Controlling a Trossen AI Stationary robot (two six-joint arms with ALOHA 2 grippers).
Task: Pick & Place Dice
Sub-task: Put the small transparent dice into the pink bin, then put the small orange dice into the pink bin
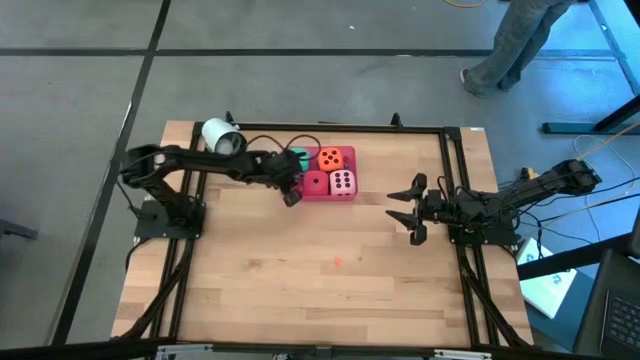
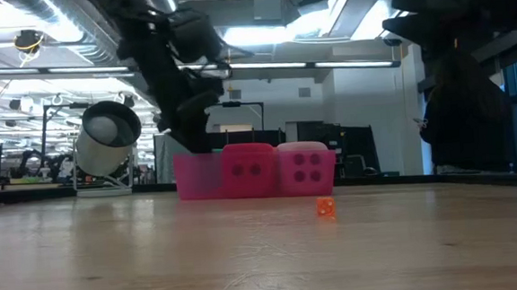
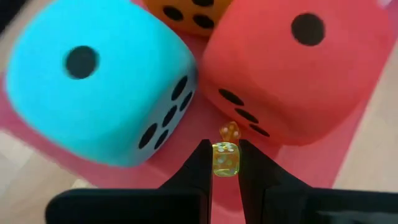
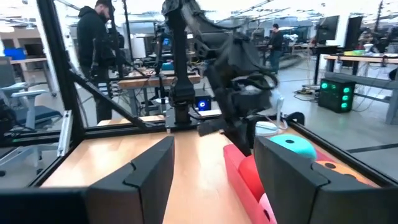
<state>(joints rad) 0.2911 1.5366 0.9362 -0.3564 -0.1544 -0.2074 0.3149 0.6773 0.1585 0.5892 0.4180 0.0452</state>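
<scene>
Four dice (image 1: 336, 158) on a tray (image 1: 349, 172) at table (image 1: 300, 290) far centre, left gripper (image 1: 291, 197) at tray's left edge pinching a tiny die (image 3: 226, 159), right gripper (image 1: 404, 208) well right.

Teal die (image 3: 93, 81), red die (image 3: 292, 68), orange die (image 1: 331, 157), pale pink die (image 1: 342, 182): dark pips; pink tray (image 2: 198, 177).

— Where are the four dice being kept?

— They are being kept upright in a tight two-by-two block on the table (image 1: 330, 290), toward its far edge. The teal-green die (image 1: 298, 157) and the orange die (image 1: 333, 158) are being seated at the back, with the red die (image 1: 315, 184) and the pale pink die (image 1: 342, 183) in front.

— Which faces are being shown?

— Two dark pips are being shown low on the red one, four on the pink (all soft-looking cubes).
</scene>
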